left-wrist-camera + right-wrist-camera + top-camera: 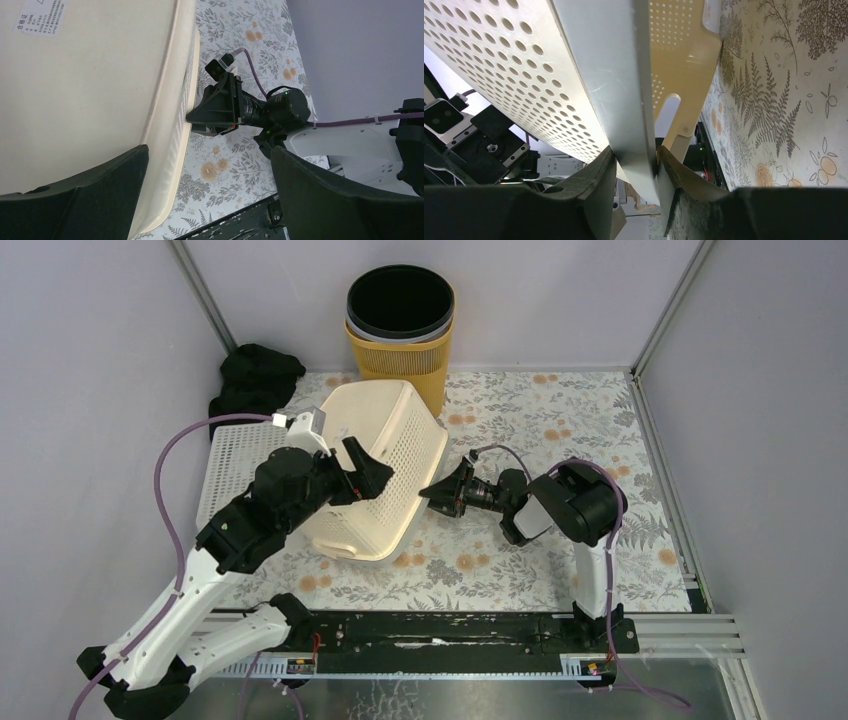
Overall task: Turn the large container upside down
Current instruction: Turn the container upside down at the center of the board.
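The large container, a cream perforated basket, lies tipped on its side on the floral table, its open mouth facing right and its solid base facing left. My right gripper reaches in from the right, and its jaws press on both faces of the container's rim. My left gripper hovers open against the basket's base side. In the left wrist view one finger overlaps the cream base and the other stands over the table, with nothing between them.
A yellow bin with black liner stands at the back wall. Black cloth lies at the back left, above a white perforated panel. The black mounting rail runs along the near edge. Grey walls enclose three sides.
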